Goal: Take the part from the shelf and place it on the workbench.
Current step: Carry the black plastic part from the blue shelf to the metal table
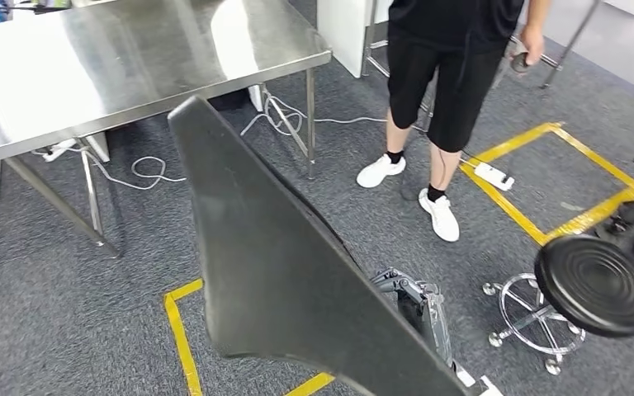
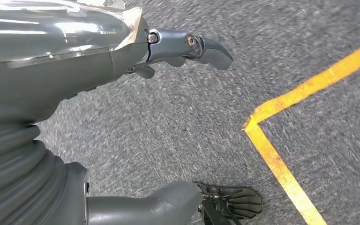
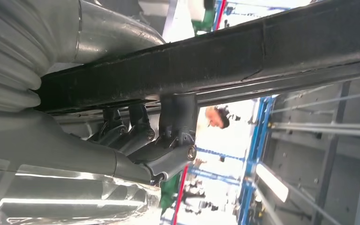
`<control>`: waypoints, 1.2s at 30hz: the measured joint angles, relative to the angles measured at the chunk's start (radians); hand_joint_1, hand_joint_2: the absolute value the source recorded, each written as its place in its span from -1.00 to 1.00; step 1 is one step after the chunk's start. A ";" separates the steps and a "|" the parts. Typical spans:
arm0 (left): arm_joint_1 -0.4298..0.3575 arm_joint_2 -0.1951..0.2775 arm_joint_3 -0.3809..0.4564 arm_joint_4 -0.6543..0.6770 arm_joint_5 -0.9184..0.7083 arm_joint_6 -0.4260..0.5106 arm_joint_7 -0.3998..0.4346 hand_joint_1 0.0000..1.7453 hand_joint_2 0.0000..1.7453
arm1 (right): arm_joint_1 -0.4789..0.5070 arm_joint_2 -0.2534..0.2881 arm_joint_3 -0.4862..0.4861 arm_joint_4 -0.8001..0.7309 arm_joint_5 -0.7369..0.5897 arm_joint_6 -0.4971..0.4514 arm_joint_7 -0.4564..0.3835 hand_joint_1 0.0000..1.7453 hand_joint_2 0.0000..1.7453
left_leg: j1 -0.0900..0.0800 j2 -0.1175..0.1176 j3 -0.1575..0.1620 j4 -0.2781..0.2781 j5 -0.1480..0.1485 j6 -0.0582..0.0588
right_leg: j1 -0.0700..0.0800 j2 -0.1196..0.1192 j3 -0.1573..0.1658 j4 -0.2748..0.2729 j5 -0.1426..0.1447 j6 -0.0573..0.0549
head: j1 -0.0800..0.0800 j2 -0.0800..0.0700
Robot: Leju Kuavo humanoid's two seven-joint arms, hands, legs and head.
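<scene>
Already off the shelf, the black part (image 1: 281, 272) rides in the right hand (image 3: 145, 140), whose fingers clamp its dark edge from below. The part is carried above the grey carpet, well short of the steel desk (image 1: 132, 58), whose near edge and right corner lie ahead. The left hand (image 2: 178, 51) hangs over the floor, fingers apart, holding nothing. Judging by this, pickup is done; approach and set-down remain.
</scene>
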State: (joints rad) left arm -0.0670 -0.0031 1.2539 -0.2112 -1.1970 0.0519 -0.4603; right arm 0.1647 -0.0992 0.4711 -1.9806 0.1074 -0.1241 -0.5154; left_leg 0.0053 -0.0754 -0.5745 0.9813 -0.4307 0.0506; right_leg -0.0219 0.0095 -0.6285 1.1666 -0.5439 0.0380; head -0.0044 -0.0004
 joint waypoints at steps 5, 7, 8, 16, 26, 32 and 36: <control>0.004 0.001 0.000 0.000 -0.001 0.001 -0.007 -1.00 1.00 | 0.003 -0.009 0.000 0.001 -0.001 -0.011 -0.009 1.00 1.00 | 0.000 -0.045 -0.014 0.027 -0.022 -0.026 | -0.004 0.027 0.059 -0.140 0.064 -0.023 | 0.001 0.000; 0.008 0.001 0.000 0.001 -0.002 0.002 -0.006 -1.00 1.00 | 0.004 -0.011 0.000 0.002 -0.003 -0.017 -0.013 1.00 1.00 | 0.003 -0.018 -0.022 0.044 -0.031 -0.034 | -0.006 0.013 0.063 -0.142 0.065 -0.034 | -0.002 0.000; 0.008 0.002 0.000 0.001 -0.002 0.004 -0.005 -1.00 1.00 | 0.004 -0.011 0.000 0.002 -0.003 -0.019 -0.016 1.00 1.00 | 0.004 0.010 -0.036 0.076 -0.048 -0.039 | -0.007 0.004 0.066 -0.143 0.065 -0.040 | -0.005 0.000; 0.007 0.002 0.000 0.004 -0.007 0.008 -0.001 -1.00 1.00 | 0.006 -0.015 0.001 0.010 -0.015 -0.027 -0.024 1.00 1.00 | 0.004 0.097 -0.094 0.153 -0.043 -0.036 | 0.006 -0.073 0.086 -0.144 0.044 -0.053 | -0.012 0.000; 0.000 0.010 -0.001 0.006 -0.013 -0.002 -0.005 -1.00 1.00 | 0.011 -0.020 0.004 0.009 -0.017 -0.042 -0.027 1.00 1.00 | -0.003 0.073 -0.004 -0.011 0.010 0.010 | 0.008 -0.030 0.028 0.012 -0.045 -0.032 | -0.006 0.000; 0.001 0.009 -0.001 0.006 -0.014 -0.009 -0.013 -1.00 1.00 | 0.017 -0.028 0.004 0.011 -0.017 -0.056 -0.027 1.00 1.00 | -0.003 -0.007 -0.004 0.003 0.001 -0.002 | -0.003 0.016 0.044 -0.085 0.029 0.006 | -0.002 0.000; 0.004 0.009 -0.001 0.007 -0.015 -0.009 -0.016 -1.00 1.00 | 0.016 -0.029 0.004 0.011 -0.017 -0.057 -0.028 1.00 1.00 | -0.003 -0.038 -0.014 0.016 -0.011 -0.026 | -0.001 0.031 0.082 -0.157 0.056 -0.020 | 0.000 0.000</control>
State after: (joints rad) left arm -0.0634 0.0063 1.2531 -0.2047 -1.2119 0.0424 -0.4761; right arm 0.1802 -0.1285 0.4750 -1.9696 0.0904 -0.1812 -0.5433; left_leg 0.0022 -0.1130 -0.5886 0.9978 -0.4417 0.0243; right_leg -0.0231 0.0401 -0.5467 1.0093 -0.4877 0.0185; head -0.0048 -0.0004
